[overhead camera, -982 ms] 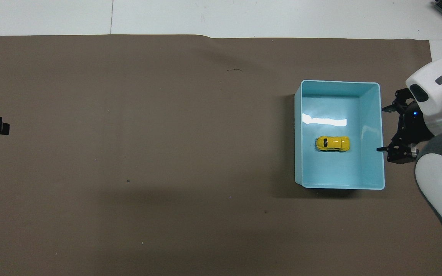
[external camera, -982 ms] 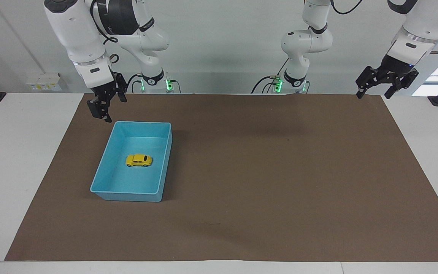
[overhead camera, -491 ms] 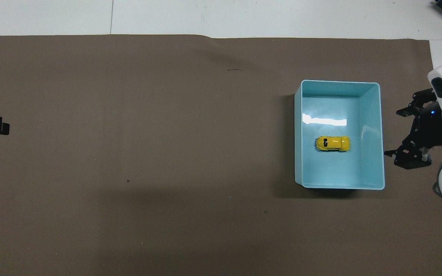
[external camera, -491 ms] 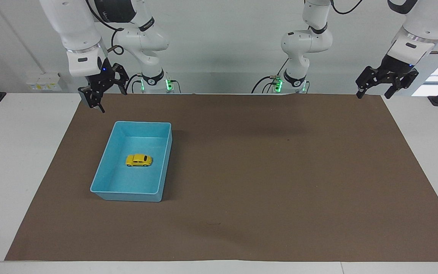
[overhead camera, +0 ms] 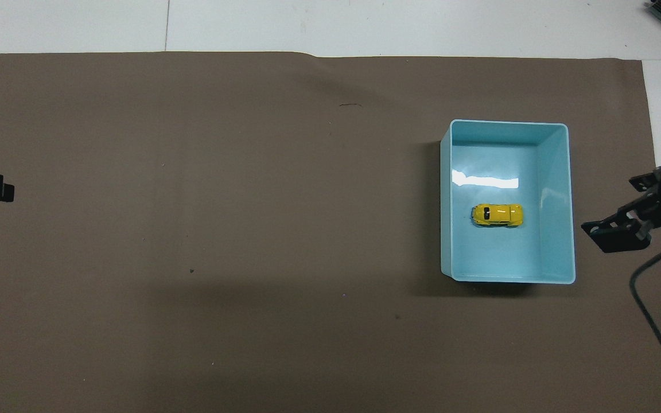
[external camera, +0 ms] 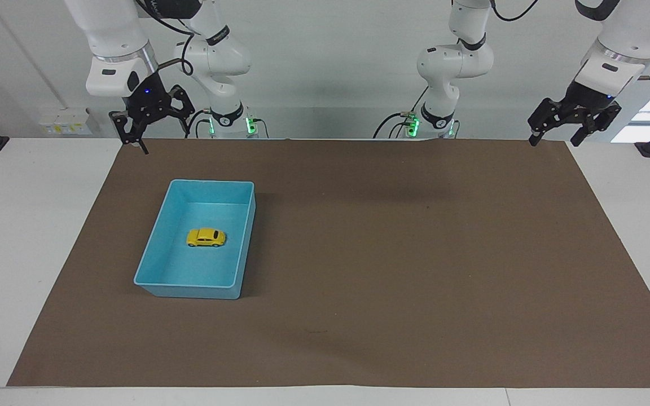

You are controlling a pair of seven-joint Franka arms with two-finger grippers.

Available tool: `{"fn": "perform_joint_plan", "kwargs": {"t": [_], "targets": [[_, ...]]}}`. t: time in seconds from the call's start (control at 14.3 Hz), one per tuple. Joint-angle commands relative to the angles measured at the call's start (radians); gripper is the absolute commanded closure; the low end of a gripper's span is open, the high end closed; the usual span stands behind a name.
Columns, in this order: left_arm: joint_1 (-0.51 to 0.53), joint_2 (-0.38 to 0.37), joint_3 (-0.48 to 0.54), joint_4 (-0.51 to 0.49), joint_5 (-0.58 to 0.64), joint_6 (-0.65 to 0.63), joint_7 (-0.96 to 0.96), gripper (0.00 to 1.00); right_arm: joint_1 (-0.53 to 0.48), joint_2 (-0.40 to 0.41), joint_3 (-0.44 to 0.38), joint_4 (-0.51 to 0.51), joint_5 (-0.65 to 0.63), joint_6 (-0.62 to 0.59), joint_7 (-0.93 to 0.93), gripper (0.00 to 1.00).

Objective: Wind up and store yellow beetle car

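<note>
Facing view frames show the yellow beetle car (external camera: pixel 206 237) resting upright on its wheels on the floor of the blue tray (external camera: pixel 150 258), roughly at the tray's middle and clear of every wall. The right gripper (external camera: pixel 150 121) is raised over the mat's corner at the right arm's end of the table, above and well apart from the tray; its fingers are spread and nothing is held. The car lies below it and farther out on the table. The left gripper (external camera: pixel 562 127) is parked over the mat's corner at the left arm's end, fingers likewise spread and empty, and that arm is taken to be waiting.

The car is judged to be light, rigid and smooth-shelled, so a slip is likely if it is pinched on the rounded roof. A hold across the flat flanks, between the wheels, is judged safest, with the fingers lowered straight down inside the tray. Free-rolling wheels may let it scoot when touched. With the car already in the tray, storing is judged complete.
</note>
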Motion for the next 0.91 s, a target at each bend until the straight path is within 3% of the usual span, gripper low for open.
{"fn": "perform_joint_plan", "kwargs": {"t": [0.0,0.56,0.84], "targets": [[0.015,-0.009,-0.007,0.006,-0.01,-0.013,0.007,0.0,-0.005,-0.004,0.002,0.002,0.013,-0.014,0.106,0.0],[0.015,-0.009,-0.007,0.006,-0.01,-0.013,0.009,0.0,-0.008,0.009,-0.006,0.005,0.025,-0.038,0.219,0.0],[0.015,-0.009,-0.007,0.006,-0.01,-0.013,0.007,0.0,-0.01,0.061,-0.037,0.112,0.026,-0.089,0.261,0.0]]}}
